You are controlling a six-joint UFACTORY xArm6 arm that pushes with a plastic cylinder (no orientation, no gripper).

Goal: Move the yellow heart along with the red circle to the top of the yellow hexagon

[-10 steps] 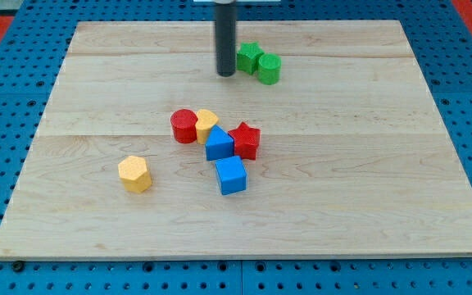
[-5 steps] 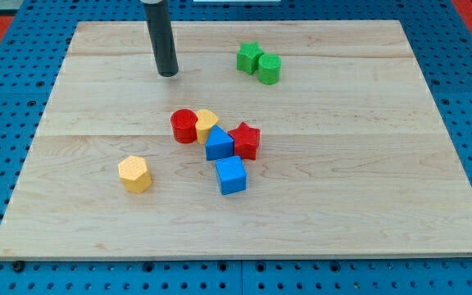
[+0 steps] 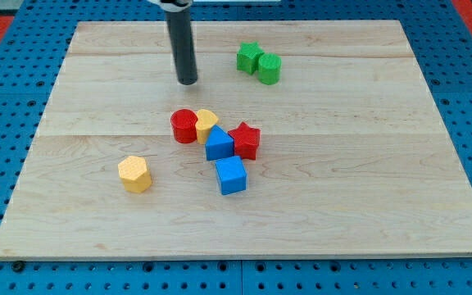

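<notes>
The red circle [image 3: 183, 125] and the yellow heart [image 3: 206, 124] sit touching side by side near the board's middle, the heart on the right. The yellow hexagon [image 3: 134, 174] lies apart, below and to the left of them. My tip [image 3: 187, 81] is moving over the board above the red circle, about a block's width clear of it, touching no block.
A blue block [image 3: 219, 144] and a red star [image 3: 245, 140] press against the heart's lower right. A blue cube [image 3: 231, 175] lies just below them. A green star [image 3: 249, 57] and a green block [image 3: 269, 69] sit at the top right. The wooden board [image 3: 367, 164] lies on blue pegboard.
My tip swung left from beside the green star, then came back right and slightly down to above the red circle. No block has moved.
</notes>
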